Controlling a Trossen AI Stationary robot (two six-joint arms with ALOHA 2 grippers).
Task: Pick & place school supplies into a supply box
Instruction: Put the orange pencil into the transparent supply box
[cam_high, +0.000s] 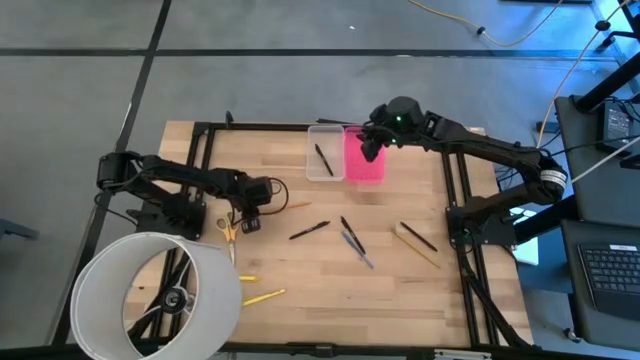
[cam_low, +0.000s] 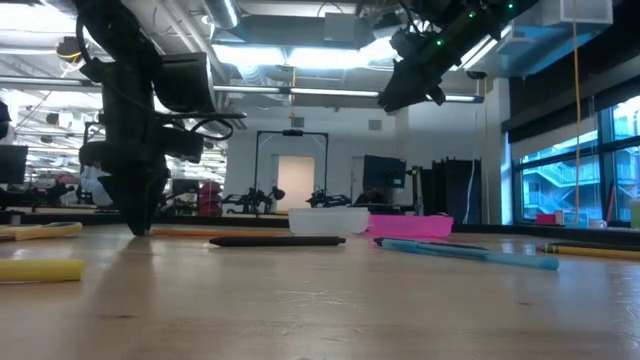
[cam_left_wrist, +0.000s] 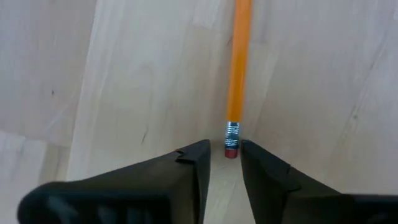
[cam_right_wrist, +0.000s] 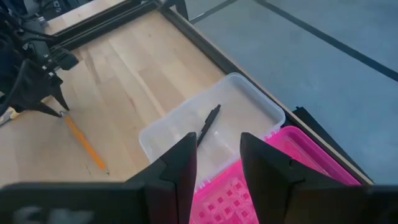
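Closing left gripper (cam_left_wrist: 225, 163) around the eraser end of the orange pencil (cam_left_wrist: 239, 68) near the bench's left edge; jaws narrowly apart. Hovering right gripper (cam_right_wrist: 214, 162), part open and empty, over the supply box (cam_right_wrist: 249, 106) by the far edge.

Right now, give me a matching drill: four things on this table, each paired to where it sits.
Things:
1. black pen
2. pencil
3. scissors
4. pink bin

Places:
A. eraser end between the left tool's fingers
B. inside the clear box
C. under the right tool
D. beside the white hoop

Pairs: 1-B, 2-A, 3-D, 4-C
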